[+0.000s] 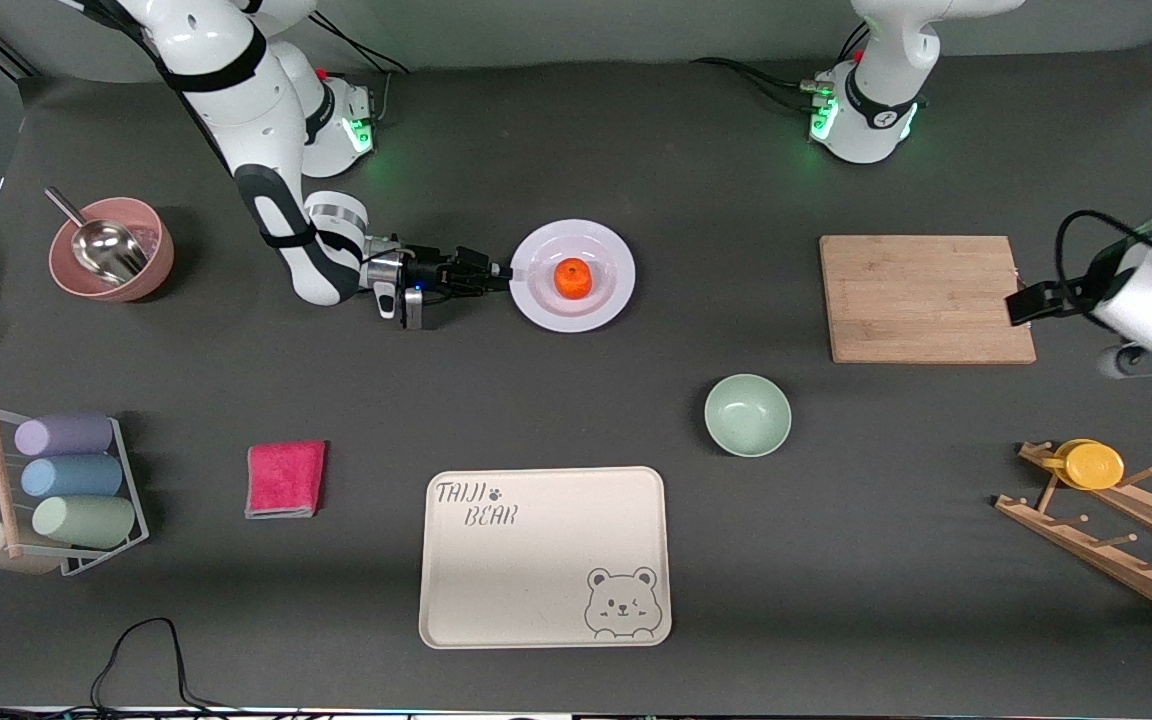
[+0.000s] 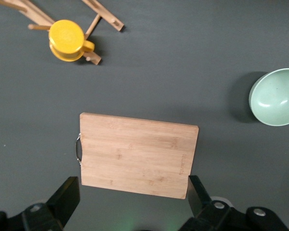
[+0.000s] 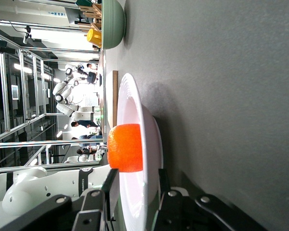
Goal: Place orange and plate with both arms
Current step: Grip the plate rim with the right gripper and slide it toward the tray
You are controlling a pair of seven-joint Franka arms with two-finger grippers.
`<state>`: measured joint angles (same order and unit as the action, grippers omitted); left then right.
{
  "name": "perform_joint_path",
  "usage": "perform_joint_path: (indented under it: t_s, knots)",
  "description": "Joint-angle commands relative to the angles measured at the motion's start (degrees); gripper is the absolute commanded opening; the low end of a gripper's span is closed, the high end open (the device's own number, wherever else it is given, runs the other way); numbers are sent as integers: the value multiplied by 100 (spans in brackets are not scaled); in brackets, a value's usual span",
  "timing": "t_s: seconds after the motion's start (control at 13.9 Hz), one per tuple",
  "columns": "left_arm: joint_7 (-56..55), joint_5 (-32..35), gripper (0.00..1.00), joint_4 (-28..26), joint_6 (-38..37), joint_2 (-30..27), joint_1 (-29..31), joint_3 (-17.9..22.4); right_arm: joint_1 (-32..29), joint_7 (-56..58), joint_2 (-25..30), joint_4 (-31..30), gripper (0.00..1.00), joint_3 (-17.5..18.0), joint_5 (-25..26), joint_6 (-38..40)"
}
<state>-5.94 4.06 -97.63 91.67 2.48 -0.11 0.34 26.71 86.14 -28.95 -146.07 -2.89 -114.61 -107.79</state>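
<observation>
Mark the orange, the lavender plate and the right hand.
small round bright-orange fruit [image 1: 573, 278]: front view, its top.
round pale lavender-white plate [image 1: 609, 302]: front view, bare rim.
right hand [image 1: 506, 278]: front view, fingertips at the plate's rim.

My left gripper [image 2: 132, 202] hangs over the desk [image 2: 183, 62] with its fingers [image 2: 67, 195] spread wide, a wooden cutting board [image 2: 137, 155] lying flat below. I also see a mint-green bowl [image 2: 275, 97] and a yellow cup [image 2: 67, 40] on a wooden rack [image 2: 98, 19].
</observation>
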Motion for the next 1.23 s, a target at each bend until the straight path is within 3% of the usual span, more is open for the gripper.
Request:
perform_joint_path:
  t_s: [0.0, 0.22, 0.29, 0.43, 0.5, 0.86, 1.01, 1.15]
  knots:
    - [67, -63, 100, -703, 149, -633, -297, 309, 89, 175, -172, 174, 40, 69, -184, -14]
    - [67, -98, 100, -793, 255, -783, -235, 396, 89, 175, -181, 228, 40, 306, -526, -23]
    - [67, -98, 100, -802, 238, -819, -131, 406, 89, 175, -181, 228, 34, 316, -570, -23]
    - [75, -98, 100, -784, 194, -793, -94, 406, 89, 184, -181, 228, 7, 316, -562, -23]
    - [102, -98, 100, -775, 185, -767, -112, 406, 89, 184, -181, 228, 0, 316, -562, -23]
    - [137, -98, 100, -705, 185, -679, -174, 379, -182, -288, 265, 228, 0, 307, -475, 39]
    - [137, -98, 100, -661, 141, -661, -191, 362, -393, -1112, 827, 219, 0, 307, 50, 30]
    - [137, -98, 100, -652, 45, -661, -174, 327, -814, -2018, 1477, 228, 0, 307, 962, 21]
